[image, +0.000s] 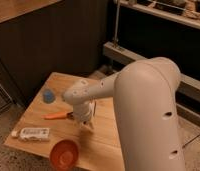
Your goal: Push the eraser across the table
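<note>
My gripper [86, 121] hangs low over the middle of the wooden table [108, 140], pointing down, with the white arm reaching in from the right. Just left of it, at the right tip of an orange carrot [56, 116], a small dark piece [70, 114] shows that looks like the eraser. The wrist hides the rest of it. I cannot tell whether the gripper touches it.
A blue object [48, 95] sits at the back left of the table. A white tube [34, 133] lies near the front left edge. An orange bowl [64, 153] stands at the front edge. Dark cabinets and a metal shelf rise behind the table.
</note>
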{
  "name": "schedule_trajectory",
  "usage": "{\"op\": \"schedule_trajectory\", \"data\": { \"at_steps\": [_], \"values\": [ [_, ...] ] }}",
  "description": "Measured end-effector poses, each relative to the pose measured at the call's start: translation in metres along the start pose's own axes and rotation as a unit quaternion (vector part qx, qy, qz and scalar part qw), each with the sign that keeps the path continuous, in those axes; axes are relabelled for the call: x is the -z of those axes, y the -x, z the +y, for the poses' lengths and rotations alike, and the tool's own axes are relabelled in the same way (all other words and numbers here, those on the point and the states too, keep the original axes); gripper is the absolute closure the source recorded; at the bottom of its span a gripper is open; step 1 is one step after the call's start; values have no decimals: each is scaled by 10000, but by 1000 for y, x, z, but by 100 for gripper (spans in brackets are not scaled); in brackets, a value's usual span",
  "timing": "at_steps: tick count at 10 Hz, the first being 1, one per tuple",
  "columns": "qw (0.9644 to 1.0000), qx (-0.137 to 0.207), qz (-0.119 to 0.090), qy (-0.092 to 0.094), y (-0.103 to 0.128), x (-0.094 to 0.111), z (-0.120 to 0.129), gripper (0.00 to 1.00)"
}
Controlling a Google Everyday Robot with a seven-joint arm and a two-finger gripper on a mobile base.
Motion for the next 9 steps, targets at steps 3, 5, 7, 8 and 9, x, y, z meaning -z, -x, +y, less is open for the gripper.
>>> {"op": "schedule_trajectory", "data": {
  "at_steps": [3, 5, 7, 8, 9],
  "values": [
    [10000, -72, -11, 27, 3, 1, 0, 64],
    [10000, -89, -7, 29, 4, 1, -1, 64],
    [10000, -85, 4, 18, 3, 1, -2, 64],
    [10000, -77, 10, 13, 3, 0, -2, 64],
    [10000, -65, 21, 2, 2, -1, -2, 64]
  ]
}}
